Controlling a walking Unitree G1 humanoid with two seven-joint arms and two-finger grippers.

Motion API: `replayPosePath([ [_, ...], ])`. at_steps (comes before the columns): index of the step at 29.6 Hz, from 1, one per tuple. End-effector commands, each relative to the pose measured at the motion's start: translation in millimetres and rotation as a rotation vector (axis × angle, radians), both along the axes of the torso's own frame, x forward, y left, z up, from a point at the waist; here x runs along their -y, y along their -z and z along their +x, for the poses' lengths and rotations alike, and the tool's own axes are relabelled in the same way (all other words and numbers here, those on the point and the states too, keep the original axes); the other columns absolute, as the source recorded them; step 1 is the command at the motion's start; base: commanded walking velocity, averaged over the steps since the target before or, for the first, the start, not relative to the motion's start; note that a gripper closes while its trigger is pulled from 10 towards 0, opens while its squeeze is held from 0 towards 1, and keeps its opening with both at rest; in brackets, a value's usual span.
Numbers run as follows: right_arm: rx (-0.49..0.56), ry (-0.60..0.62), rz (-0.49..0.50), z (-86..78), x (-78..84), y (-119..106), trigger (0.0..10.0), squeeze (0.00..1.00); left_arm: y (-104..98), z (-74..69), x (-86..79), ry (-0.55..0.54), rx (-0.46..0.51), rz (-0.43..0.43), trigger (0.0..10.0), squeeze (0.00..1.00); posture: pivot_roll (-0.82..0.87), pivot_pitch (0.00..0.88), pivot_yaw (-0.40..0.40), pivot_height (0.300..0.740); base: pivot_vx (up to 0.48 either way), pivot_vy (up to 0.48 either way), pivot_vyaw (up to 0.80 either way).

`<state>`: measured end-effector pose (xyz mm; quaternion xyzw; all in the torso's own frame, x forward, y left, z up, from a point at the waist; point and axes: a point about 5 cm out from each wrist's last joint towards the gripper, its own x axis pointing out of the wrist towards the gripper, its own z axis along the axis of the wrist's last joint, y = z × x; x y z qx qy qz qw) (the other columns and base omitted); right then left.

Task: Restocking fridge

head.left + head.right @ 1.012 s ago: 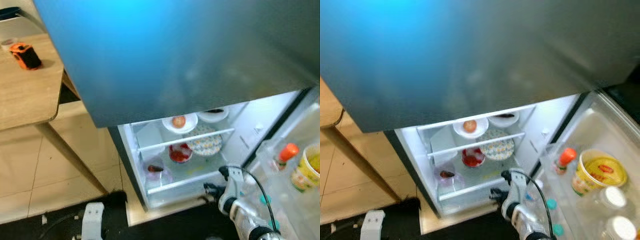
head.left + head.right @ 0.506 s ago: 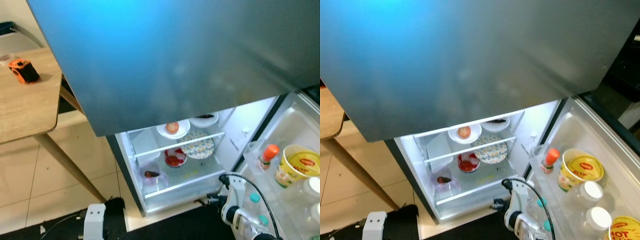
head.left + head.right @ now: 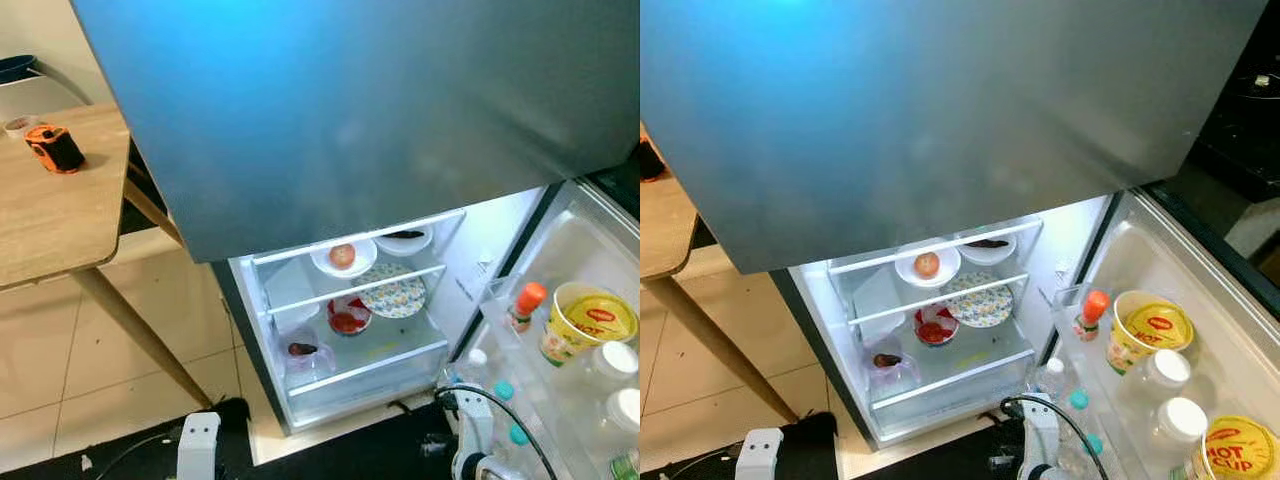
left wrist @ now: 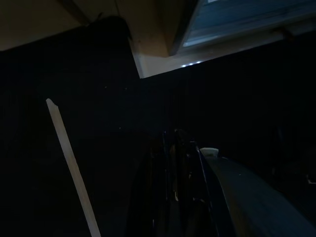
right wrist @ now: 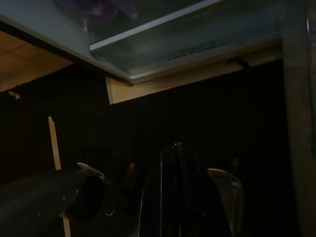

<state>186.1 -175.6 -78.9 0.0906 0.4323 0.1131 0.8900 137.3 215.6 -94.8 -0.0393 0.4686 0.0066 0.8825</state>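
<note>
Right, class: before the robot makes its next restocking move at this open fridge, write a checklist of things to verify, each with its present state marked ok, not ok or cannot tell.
1. Fridge door open: ok, swung wide on the robot's right.
2. Free room on the lower shelf: ok, bare glass beside the red bowl.
3. Upper shelf: not ok, crowded by the plate with the round fruit and a second bowl.
4. Item in hand to restock: not ok, the right end effector and the left end effector look shut and empty.
5. Door rack space: cannot tell; yellow tubs and an orange-capped bottle already sit there.
</note>
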Motion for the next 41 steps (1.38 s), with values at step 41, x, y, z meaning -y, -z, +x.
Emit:
replayPosePath([
  [41, -0.042, 0.036, -0.004, -10.7, 7.9, 4.7, 10.0, 0.00, 4.9, -11.0, 2.6, 0.020, -0.054, 0.001, 10.0, 0.00, -0.02, 0.006, -0.001, 0.740, -0.334, 0.000, 0.00],
])
